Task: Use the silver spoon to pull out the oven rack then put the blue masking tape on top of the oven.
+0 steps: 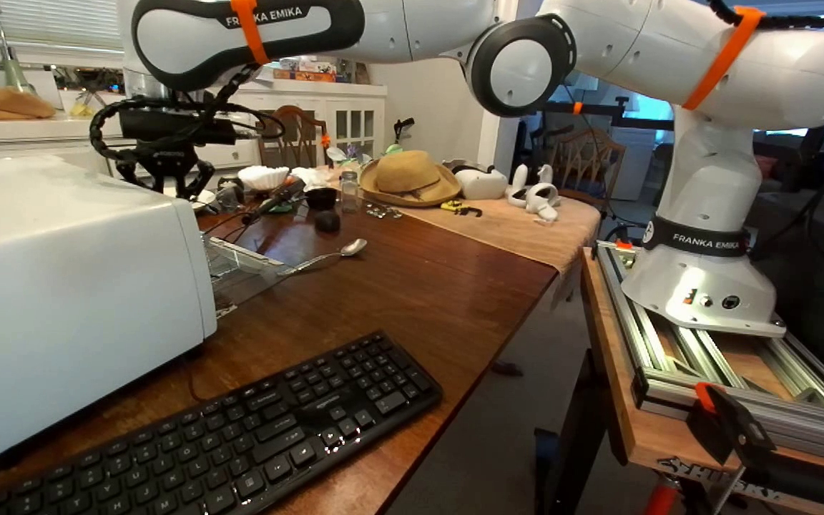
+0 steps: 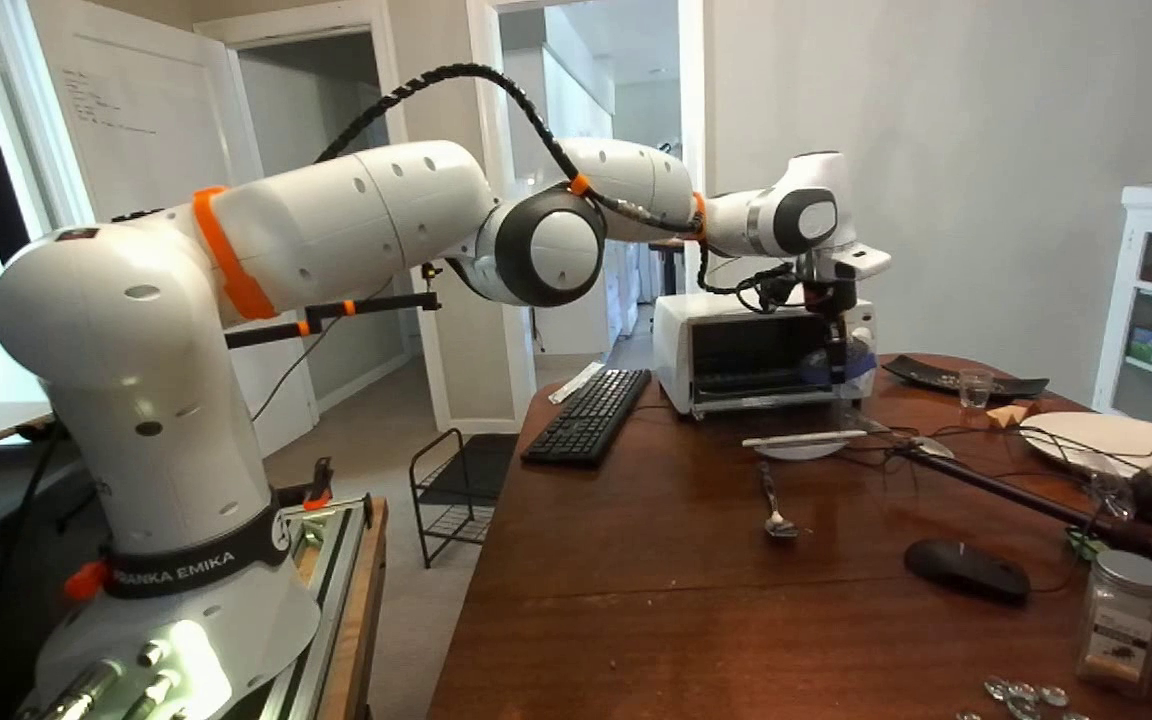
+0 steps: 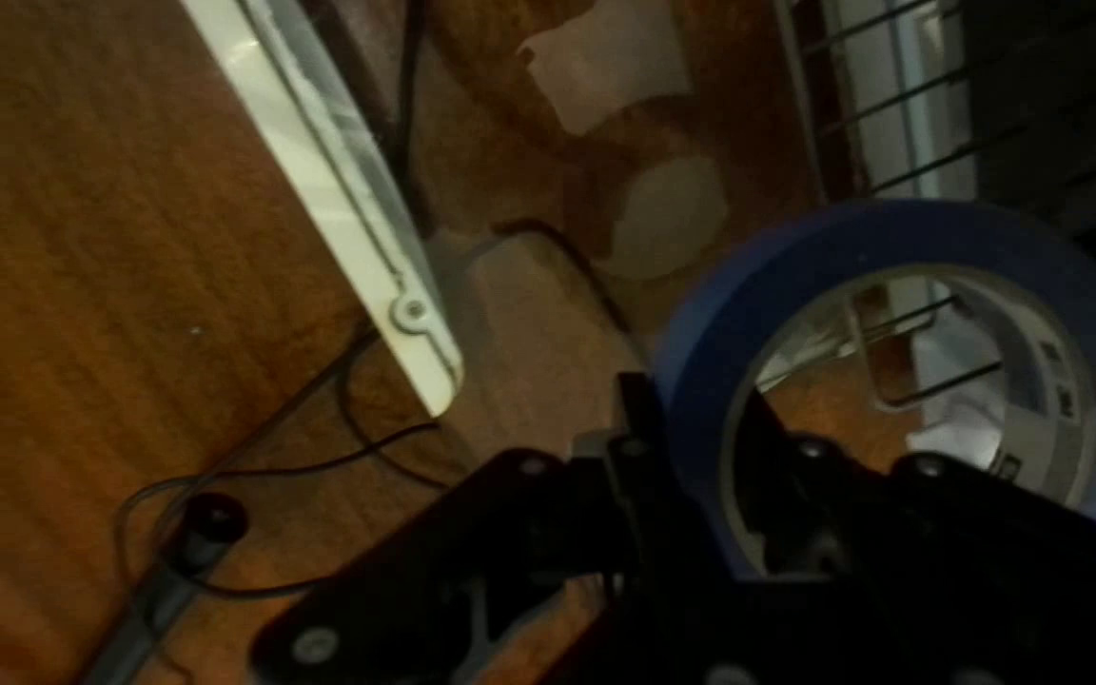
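The blue masking tape (image 3: 890,233) stands out from my gripper (image 3: 700,409) in the wrist view; one finger is outside the ring, the other inside, and they pinch its wall. In both exterior views my gripper (image 1: 182,187) (image 2: 839,372) points down at the front of the white oven (image 1: 76,307) (image 2: 674,350). A bluish shape shows by the fingers in an exterior view. The oven rack (image 3: 890,100) shows beyond the tape, and partly beside the oven in an exterior view (image 1: 229,257). The silver spoon (image 1: 352,248) (image 2: 779,525) lies on the table before the oven.
A pale bar (image 3: 339,190) (image 2: 804,439), seemingly the lowered oven door's edge, lies in front of the oven. Thin cables and a black rod (image 2: 996,485) lie beside it. A black keyboard (image 1: 262,429), a mouse (image 2: 966,570), a jar (image 2: 1124,620) and a plate (image 2: 1116,440) are around.
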`<state>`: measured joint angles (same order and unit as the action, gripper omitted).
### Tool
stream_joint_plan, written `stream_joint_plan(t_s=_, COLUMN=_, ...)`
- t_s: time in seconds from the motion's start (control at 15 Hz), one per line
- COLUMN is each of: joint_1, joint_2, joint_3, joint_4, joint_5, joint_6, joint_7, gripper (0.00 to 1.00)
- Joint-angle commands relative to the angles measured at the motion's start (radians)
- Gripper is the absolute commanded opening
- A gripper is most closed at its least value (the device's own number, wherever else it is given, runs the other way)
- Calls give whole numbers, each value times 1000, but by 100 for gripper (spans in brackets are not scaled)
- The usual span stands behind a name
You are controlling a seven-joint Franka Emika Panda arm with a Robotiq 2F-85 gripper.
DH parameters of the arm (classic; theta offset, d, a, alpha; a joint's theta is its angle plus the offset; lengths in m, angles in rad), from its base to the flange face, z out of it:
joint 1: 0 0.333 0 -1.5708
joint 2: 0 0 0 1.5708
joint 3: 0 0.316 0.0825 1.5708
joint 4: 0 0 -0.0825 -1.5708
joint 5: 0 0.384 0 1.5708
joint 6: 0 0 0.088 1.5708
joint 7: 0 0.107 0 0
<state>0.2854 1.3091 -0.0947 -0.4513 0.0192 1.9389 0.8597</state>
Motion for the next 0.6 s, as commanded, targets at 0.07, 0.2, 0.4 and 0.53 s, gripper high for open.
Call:
stream_joint_plan(t_s=0.07, joint_1=11, joint_2=-40, joint_3=-77, joint_4=1, joint_5=-97, joint_6=-23, joint_7=218, gripper=6)
stream_joint_plan(t_s=0.2, joint_1=13, joint_2=-51, joint_3=-102, joint_4=4, joint_5=-129, joint_6=2, joint_7=307, gripper=6)
stream_joint_plan(t_s=0.4, joint_1=19, joint_2=-72, joint_3=-130, joint_4=8, joint_5=-175, joint_6=79, joint_7=417, gripper=6)
stream_joint_plan(t_s=0.53, joint_1=21, joint_2=-84, joint_3=-138, joint_4=8, joint_5=-198, joint_6=171, joint_7=450, gripper=6)
